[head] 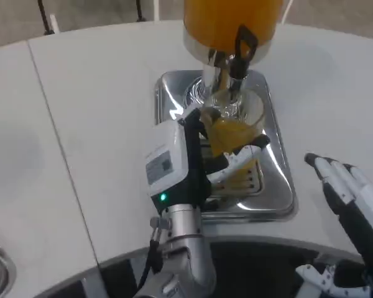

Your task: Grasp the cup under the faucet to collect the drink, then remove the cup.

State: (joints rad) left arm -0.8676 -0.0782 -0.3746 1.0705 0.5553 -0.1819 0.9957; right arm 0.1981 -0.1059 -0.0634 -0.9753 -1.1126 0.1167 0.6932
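Head view: your left hand [202,158] grips the clear cup [233,127], part-filled with orange drink, under the dispenser's faucet [236,59], over the steel drip tray [276,192]. Your right hand [348,198] is raised beside the tray, fingers extended, holding nothing.

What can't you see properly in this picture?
- Dispenser: its top is cut off by the head view's upper edge.
- Cup: the left hand covers its near side.
- Right hand: cut off by the right edge.
- Whether juice is flowing from the faucet: blurred.
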